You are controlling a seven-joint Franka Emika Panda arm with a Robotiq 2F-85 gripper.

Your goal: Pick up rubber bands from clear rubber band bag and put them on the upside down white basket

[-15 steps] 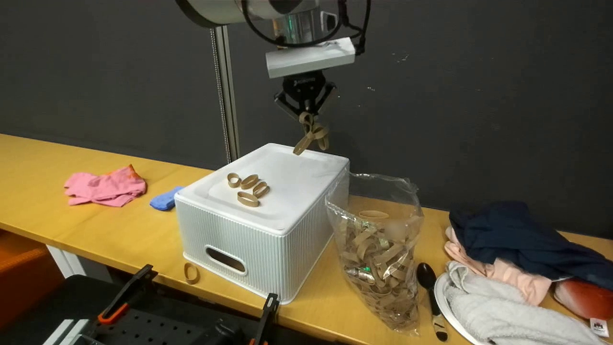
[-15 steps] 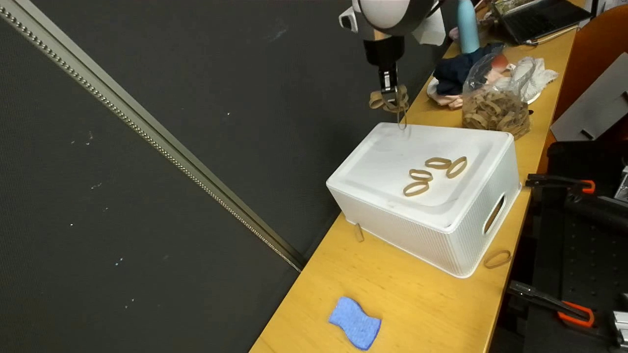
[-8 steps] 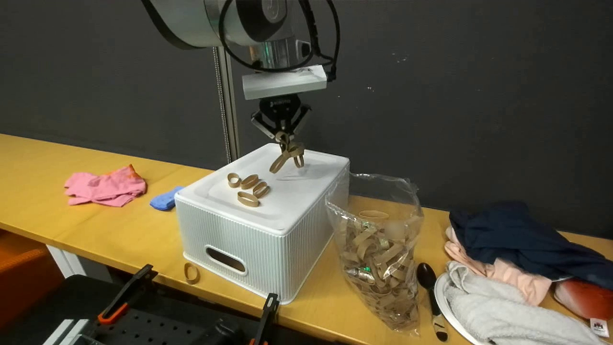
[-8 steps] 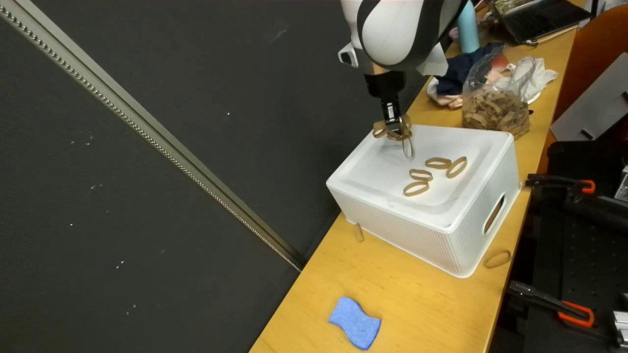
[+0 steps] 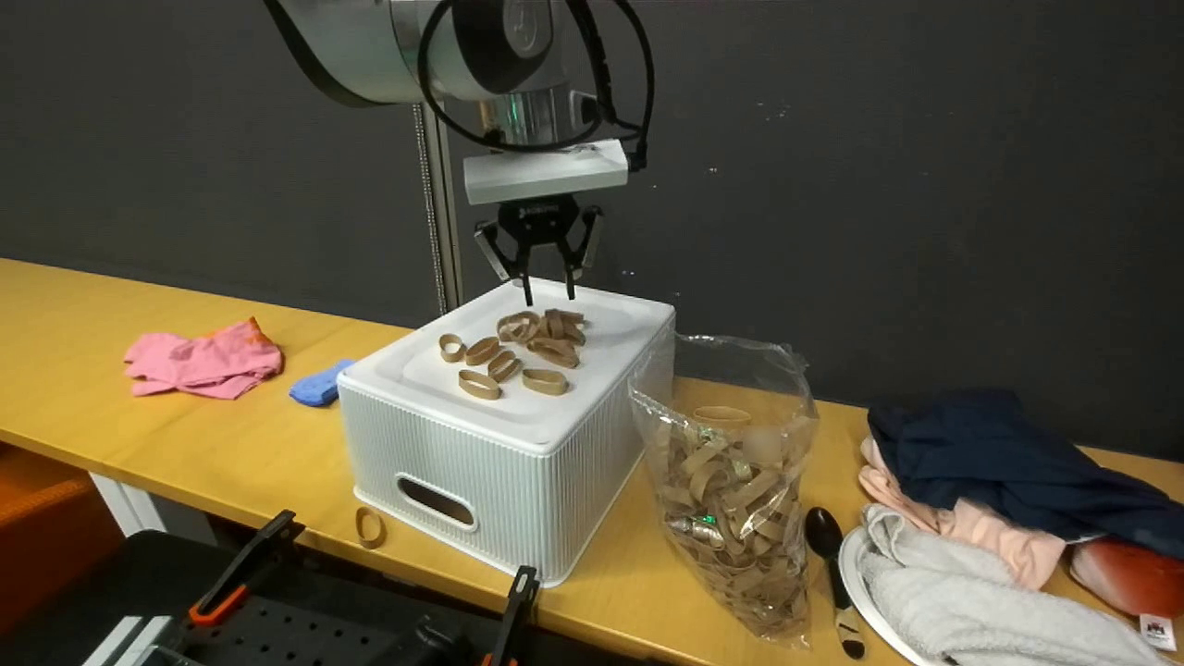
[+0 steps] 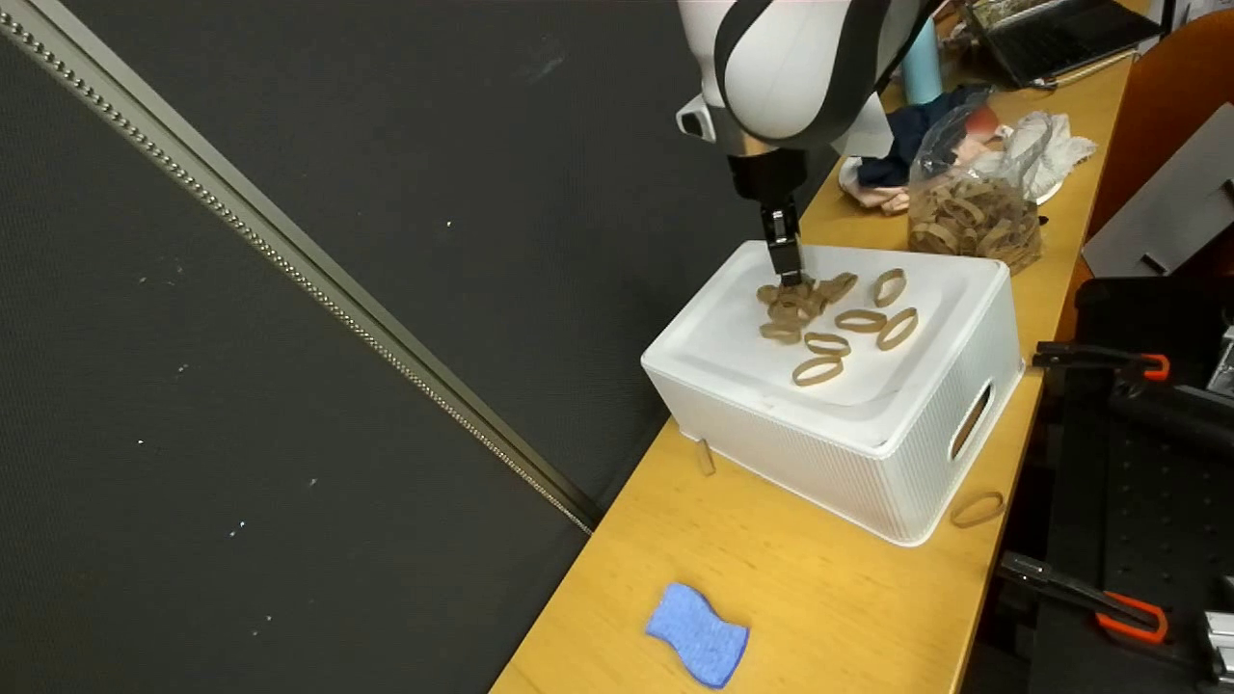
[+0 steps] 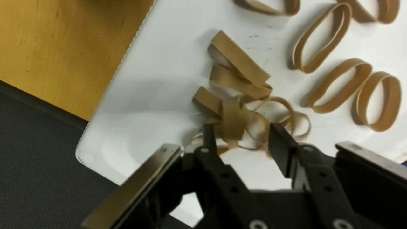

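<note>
Glints fleck the clear bag (image 5: 731, 509); the wrist view shows soft shadows and a blurred tool (image 7: 242, 136).

We take this most likely for a lab in an office-like room. A robot arm (image 6: 791, 87) hangs over a wooden tabletop (image 6: 819, 607), and along its edge we see a black perforated board (image 5: 310, 638) with black-and-orange clamps (image 5: 253, 557), gear that speaks of a lab. The office side shows in the open laptop (image 6: 1070, 43) farther along and the dark wall panel (image 5: 879, 203) with its metal strip (image 6: 339, 299).
</note>
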